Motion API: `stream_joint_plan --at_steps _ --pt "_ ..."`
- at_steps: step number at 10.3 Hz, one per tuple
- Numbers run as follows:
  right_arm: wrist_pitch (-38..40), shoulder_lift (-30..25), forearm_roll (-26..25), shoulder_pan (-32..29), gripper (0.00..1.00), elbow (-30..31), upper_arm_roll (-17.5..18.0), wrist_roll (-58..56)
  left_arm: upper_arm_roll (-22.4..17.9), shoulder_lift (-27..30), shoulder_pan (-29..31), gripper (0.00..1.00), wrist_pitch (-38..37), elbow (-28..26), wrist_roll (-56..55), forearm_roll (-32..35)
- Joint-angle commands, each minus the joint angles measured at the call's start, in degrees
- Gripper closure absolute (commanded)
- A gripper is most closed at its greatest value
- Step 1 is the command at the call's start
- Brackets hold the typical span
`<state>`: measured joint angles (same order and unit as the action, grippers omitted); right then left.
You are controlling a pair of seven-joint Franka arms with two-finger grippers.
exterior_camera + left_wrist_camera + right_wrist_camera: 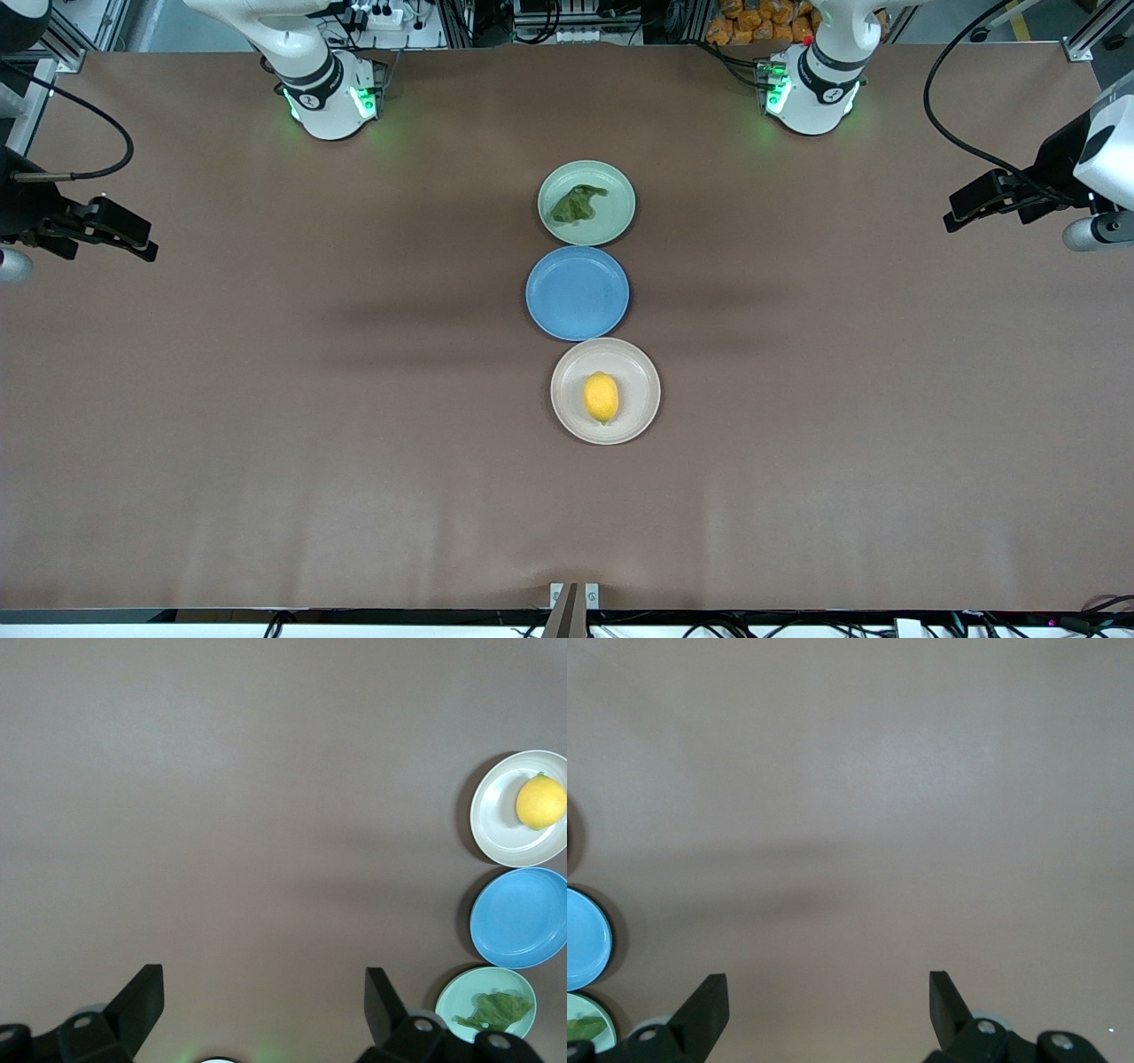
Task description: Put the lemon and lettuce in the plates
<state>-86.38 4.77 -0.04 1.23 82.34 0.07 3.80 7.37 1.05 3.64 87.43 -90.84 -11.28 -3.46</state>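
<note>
Oval yellow lemon (pixel 601 396) on cream plate (pixel 642 416), wrinkled green lettuce (pixel 578 204)

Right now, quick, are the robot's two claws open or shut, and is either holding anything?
Left claw: open, holding nothing, over bare table at its own end.
Right claw: open, holding nothing, over bare table at its own end.

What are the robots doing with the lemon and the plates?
Nothing is being held right now. The lemon lies in the cream-white plate, nearest the front camera, and the lettuce lies in the mint green plate, nearest the robots' bases. The blue plate between them holds nothing. The left gripper and the right gripper wait with fingers open over the bare table, each at its own end.
</note>
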Motion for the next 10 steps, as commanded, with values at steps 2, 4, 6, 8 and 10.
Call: stream_joint_plan --at_steps 2,4,6,8,10 --pt "0.1 -0.6 0.7 -0.1 0.0 0.8 -0.1 0.0 0.1 1.0 -0.6 0.0 -0.2 0.1 0.6 4.1" --pt "0.1 -0.6 0.7 -0.1 0.0 0.8 -0.1 0.0 0.0 1.0 -0.6 0.0 -1.2 1.9 0.8 5.6" --pt "0.1 -0.6 0.7 -0.2 0.0 0.8 -0.1 -0.1 0.1 0.8 -0.7 0.0 -3.0 4.9 0.8 7.7" --pt "0.1 -0.6 0.7 -0.2 0.0 0.8 -0.1 -0.1 0.2 0.9 -0.7 0.0 -3.3 5.8 0.8 7.6" --pt "0.1 -0.6 0.7 -0.2 0.0 0.8 -0.1 0.0 0.3 0.9 -0.7 0.0 -3.7 6.3 0.8 7.2"
